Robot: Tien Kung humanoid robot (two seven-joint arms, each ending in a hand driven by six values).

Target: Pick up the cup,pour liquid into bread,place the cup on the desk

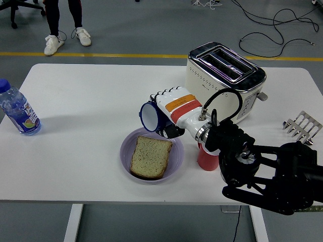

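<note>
The white bench (86, 151) fills most of the view, its near corners cut off by the picture's sides. The right arm (267, 176) reaches in from the lower right, its black bulk hiding the bench beneath it and covering part of a red cup (206, 158) that stands just right of the plate. A cream-white toaster (224, 80) stands behind the arm, slots open upward. The right hand (171, 113), white with orange and red bands, has its fingers (160, 96) wrapped around a blue-rimmed cup (149, 116), held tipped on its side above the far rim of the lavender plate (126, 151), mouth facing left; whether anything is inside cannot be made out. A slice of bread (150, 157) lies in the plate. A water bottle (16, 112) stands at the left edge, partly cropped. A metal rack (302, 126) sits at the far right. A person's legs (64, 22) show at the top, cut off.
</note>
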